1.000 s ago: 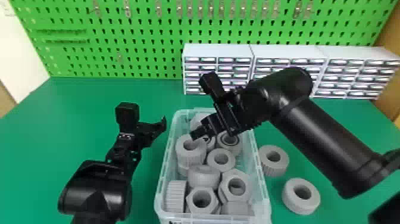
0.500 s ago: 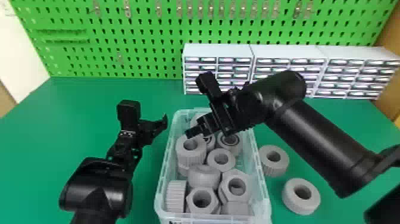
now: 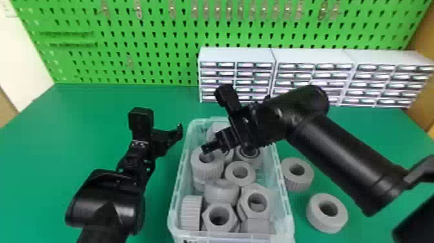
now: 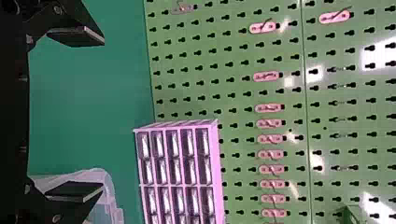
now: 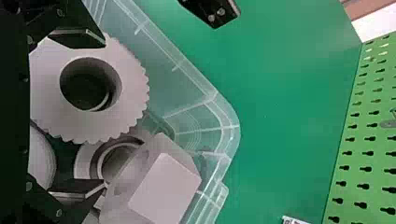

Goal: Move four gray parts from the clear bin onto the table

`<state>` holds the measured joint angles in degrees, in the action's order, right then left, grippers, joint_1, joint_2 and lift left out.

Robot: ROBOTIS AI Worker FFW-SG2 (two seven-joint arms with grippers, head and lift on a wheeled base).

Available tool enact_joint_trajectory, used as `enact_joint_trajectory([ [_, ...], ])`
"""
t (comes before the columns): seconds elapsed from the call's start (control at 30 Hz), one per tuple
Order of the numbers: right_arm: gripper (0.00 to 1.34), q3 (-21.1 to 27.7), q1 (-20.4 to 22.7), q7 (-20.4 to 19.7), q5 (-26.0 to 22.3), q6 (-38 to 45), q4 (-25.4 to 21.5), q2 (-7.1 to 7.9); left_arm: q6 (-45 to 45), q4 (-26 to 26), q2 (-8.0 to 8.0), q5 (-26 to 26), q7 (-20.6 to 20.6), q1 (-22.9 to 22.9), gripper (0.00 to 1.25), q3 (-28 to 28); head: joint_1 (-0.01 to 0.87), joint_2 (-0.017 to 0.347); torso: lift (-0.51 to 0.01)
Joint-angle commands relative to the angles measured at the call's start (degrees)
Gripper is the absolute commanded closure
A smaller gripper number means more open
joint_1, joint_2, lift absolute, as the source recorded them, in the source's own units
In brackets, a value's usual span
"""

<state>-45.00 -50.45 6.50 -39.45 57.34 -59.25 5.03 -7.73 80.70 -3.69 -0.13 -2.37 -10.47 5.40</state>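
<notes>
In the head view my right gripper (image 3: 210, 148) hangs over the upper left of the clear bin (image 3: 288, 206), just above a ribbed gray part (image 3: 206, 164). The right wrist view shows the right gripper (image 5: 88, 112) open around nothing, its fingers spread above a toothed gray part (image 5: 133, 79) and beside an angular one (image 5: 166, 186). Several gray parts fill the bin. Two more, a ribbed part (image 3: 297, 174) and a ring-shaped part (image 3: 326, 213), lie on the table right of it. My left gripper (image 3: 176, 132) waits left of the bin; in the left wrist view this gripper (image 4: 86, 114) is open and holds nothing.
White drawer cabinets (image 3: 237, 55) stand at the back of the green table (image 3: 80, 129), before a green pegboard (image 3: 155, 38). The right forearm (image 3: 342, 161) spans the space over the table right of the bin.
My right gripper has opened wider, almost in place above the ribbed part. The left arm has stayed almost in place.
</notes>
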Motion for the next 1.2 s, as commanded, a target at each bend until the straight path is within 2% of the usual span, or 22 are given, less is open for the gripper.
enact_joint_trajectory([
  [0.0,0.23,-1.14,-0.09,-0.62,-1.33,-3.02,2.12,-0.19,0.0,-0.37,0.0,0.13,0.0,-0.34,0.18,0.49,0.693,0.072,-0.052],
  [0.47,0.23,-3.6,-0.18,-5.54,-7.57,-8.03,5.63,-0.72,0.0,-0.81,-0.09,0.39,0.0,-0.52,0.18,0.49,0.693,0.072,-0.052],
  [1.17,0.24,-3.78,-0.18,-6.77,-8.45,-8.56,8.01,-0.63,0.35,-0.9,-0.26,2.15,0.0,0.8,0.18,-3.38,0.693,0.072,-0.052],
])
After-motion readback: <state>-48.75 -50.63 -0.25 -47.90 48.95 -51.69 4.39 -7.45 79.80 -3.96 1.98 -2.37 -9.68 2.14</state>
